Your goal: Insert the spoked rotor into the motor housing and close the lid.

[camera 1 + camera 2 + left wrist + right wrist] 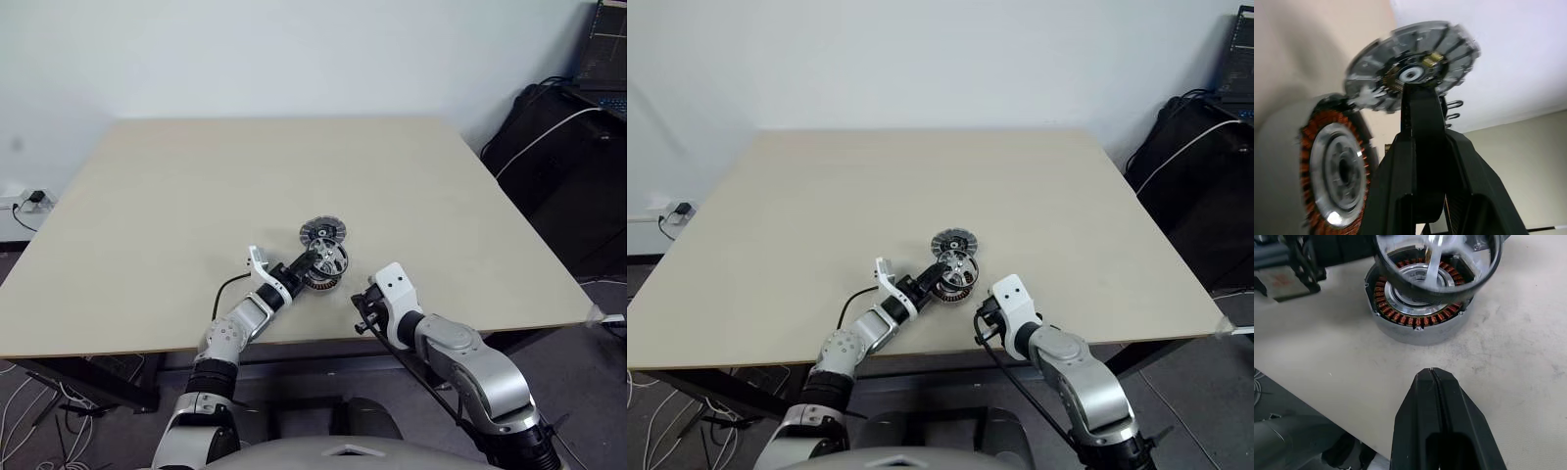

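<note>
My left gripper (312,260) is shut on the rim of the spoked rotor (329,258), a silvery ring with spokes. It holds the rotor tilted just above the motor housing (1418,308), whose copper windings ring a pale centre. In the right wrist view the spoked rotor (1437,257) hangs over the far part of the housing and hides some of it. The lid (323,232), a grey disc with a segmented rim and dark centre, lies on the table just behind the housing. My right gripper (1432,377) is shut and empty, a short way in front of the housing near the table's front edge.
The beige table (245,186) stretches wide behind and to both sides of the parts. Its front edge (294,345) runs close below both grippers. A black bag and cables (563,157) stand off the table at the right.
</note>
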Controlling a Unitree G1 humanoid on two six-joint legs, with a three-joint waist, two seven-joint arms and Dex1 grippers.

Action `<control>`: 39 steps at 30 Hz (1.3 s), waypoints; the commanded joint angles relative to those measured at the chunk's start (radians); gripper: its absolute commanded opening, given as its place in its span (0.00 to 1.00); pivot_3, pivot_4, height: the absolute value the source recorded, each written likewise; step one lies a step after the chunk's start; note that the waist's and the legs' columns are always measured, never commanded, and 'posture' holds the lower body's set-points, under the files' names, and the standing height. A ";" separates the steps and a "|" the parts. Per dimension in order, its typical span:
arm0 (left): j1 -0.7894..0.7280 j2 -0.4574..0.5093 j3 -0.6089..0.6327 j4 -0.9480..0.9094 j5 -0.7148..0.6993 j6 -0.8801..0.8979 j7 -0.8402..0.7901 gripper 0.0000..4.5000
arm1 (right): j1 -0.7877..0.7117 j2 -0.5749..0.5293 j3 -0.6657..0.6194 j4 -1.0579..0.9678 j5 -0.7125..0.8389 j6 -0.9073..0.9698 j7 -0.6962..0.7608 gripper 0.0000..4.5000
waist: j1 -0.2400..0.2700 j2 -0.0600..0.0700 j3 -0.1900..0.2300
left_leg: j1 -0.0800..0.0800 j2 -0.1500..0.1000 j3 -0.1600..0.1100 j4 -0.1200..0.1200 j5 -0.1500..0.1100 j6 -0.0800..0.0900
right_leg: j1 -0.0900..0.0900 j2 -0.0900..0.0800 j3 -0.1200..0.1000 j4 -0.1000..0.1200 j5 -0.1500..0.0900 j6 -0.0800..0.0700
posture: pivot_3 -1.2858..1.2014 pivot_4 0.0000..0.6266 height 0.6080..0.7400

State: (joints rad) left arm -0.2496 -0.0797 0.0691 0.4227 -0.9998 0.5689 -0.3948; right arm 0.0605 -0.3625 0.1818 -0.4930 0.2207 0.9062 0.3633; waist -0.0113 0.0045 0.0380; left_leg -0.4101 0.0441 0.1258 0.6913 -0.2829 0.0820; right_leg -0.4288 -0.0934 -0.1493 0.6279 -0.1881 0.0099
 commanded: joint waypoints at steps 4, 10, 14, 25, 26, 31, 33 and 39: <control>0.027 -0.127 -0.011 -0.008 0.034 0.031 0.029 0.10 | -0.024 0.005 -0.011 -0.046 0.008 -0.004 -0.008 0.00 | 0.000 0.000 0.000 | 0.000 0.000 0.000 0.000 0.000 0.000 | 0.000 0.000 0.000 0.000 0.000 0.000 | 0.52 0.00 1.00; 0.040 -0.123 0.000 -0.029 0.056 0.027 0.046 0.38 | -0.029 0.007 -0.011 -0.037 0.007 -0.009 -0.008 0.00 | 0.000 0.000 -0.002 | 0.000 0.000 0.000 0.000 0.000 0.000 | 0.000 0.000 0.000 0.000 0.000 0.000 | 0.52 0.00 1.00; 0.060 -0.111 0.006 -0.081 0.058 0.019 0.047 0.67 | -0.033 0.007 -0.011 -0.031 0.006 -0.013 -0.007 0.00 | 0.000 0.000 -0.003 | 0.001 0.000 0.000 0.001 -0.001 -0.001 | 0.001 0.000 0.000 0.001 0.000 0.000 | 0.52 0.00 1.00; 0.118 -0.059 -0.005 -0.249 0.124 -0.060 0.077 0.81 | -0.062 0.009 0.000 -0.001 0.003 -0.024 0.005 0.00 | -0.008 0.000 -0.003 | 0.001 0.001 0.000 0.001 -0.001 -0.002 | 0.000 0.001 0.001 0.001 0.000 0.000 | 0.52 0.00 1.00; 0.124 -0.050 -0.019 -0.270 0.142 -0.076 0.063 0.81 | -0.066 0.010 0.001 0.004 0.003 -0.026 0.005 0.00 | -0.007 0.000 -0.003 | 0.001 0.001 0.000 0.002 -0.001 -0.003 | 0.000 0.001 0.001 0.001 0.000 0.000 | 0.52 0.00 1.00; 0.154 -0.026 -0.083 -0.354 0.242 -0.173 0.000 0.81 | -0.073 0.011 0.003 0.015 0.001 -0.031 0.007 0.00 | 0.001 0.000 -0.003 | 0.000 0.000 0.000 0.002 -0.002 -0.004 | 0.000 0.000 0.001 0.001 0.000 0.000 | 0.52 0.00 1.00; 0.164 -0.016 -0.106 -0.378 0.290 -0.211 -0.010 0.81 | -0.073 0.012 0.003 0.018 0.000 -0.032 0.007 0.00 | 0.001 0.000 -0.003 | 0.000 0.000 0.000 0.002 -0.002 -0.004 | 0.000 0.000 0.001 0.001 0.000 0.000 | 0.52 0.00 1.00; 0.204 0.025 -0.153 -0.442 0.440 -0.311 0.002 0.81 | -0.071 0.030 -0.007 0.028 0.003 -0.037 -0.004 0.00 | 0.000 0.000 -0.004 | 0.000 0.000 0.000 0.002 -0.002 -0.004 | 0.000 0.000 0.001 0.001 0.000 0.000 | 0.52 0.00 1.00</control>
State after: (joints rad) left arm -0.0412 -0.0527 -0.0662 0.0397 -0.5913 0.2930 -0.3929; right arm 0.0040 -0.3390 0.1883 -0.4521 0.2200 0.8933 0.3654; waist -0.0109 0.0044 0.0344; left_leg -0.4098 0.0444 0.1258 0.6932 -0.2849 0.0784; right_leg -0.4286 -0.0929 -0.1485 0.6290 -0.1877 0.0100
